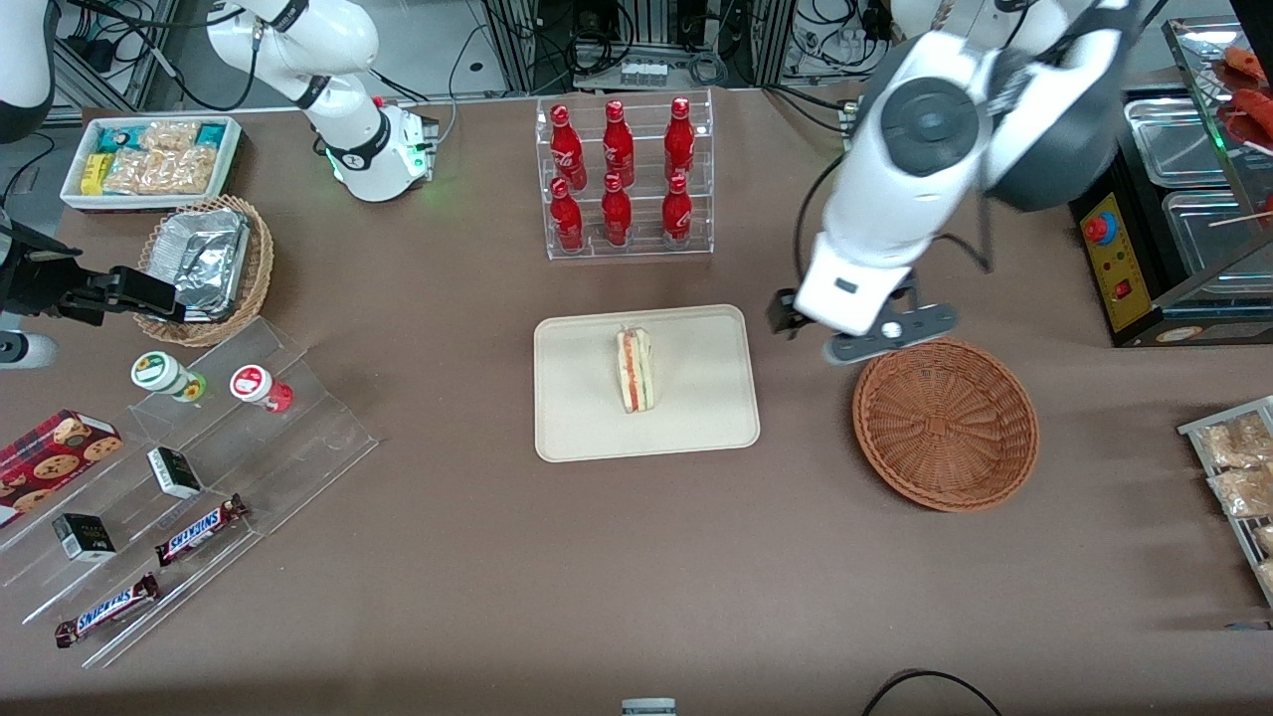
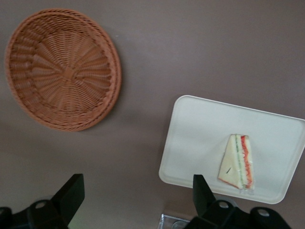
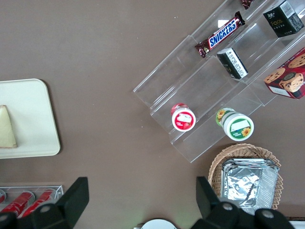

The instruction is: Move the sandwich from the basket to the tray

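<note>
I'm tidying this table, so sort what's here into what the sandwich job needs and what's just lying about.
Part of the job:
- sandwich, lying on the tray
- tray
- basket, nothing in it
- claw, open, above bare table between basket and tray

Just lying about:
- rack of red bottles
- chocolate bars
- cookie box
- basket of foil trays
- white bin of snacks

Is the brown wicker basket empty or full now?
Empty: the basket shows only bare weave. The sandwich lies on the tray; the open gripper hangs above the table.
</note>
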`<action>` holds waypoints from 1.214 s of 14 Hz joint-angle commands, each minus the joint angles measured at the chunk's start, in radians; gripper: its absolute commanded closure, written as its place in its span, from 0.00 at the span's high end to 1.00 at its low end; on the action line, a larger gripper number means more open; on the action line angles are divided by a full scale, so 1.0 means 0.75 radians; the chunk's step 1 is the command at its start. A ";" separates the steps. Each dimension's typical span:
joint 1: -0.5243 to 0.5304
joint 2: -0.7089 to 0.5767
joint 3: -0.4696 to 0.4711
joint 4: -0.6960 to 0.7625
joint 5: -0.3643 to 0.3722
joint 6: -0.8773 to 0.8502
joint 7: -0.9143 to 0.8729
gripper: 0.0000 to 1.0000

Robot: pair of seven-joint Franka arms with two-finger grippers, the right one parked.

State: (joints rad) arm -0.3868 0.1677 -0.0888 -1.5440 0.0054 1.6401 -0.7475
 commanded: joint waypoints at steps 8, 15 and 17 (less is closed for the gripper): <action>0.388 -0.168 -0.004 -0.054 -0.030 -0.147 0.632 1.00; 0.540 -0.293 0.024 -0.167 -0.032 -0.168 0.860 1.00; 0.538 -0.287 0.037 -0.150 -0.032 -0.164 0.860 1.00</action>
State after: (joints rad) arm 0.0109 -0.0164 -0.0656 -1.6315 -0.0016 1.5079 -0.1232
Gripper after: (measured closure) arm 0.000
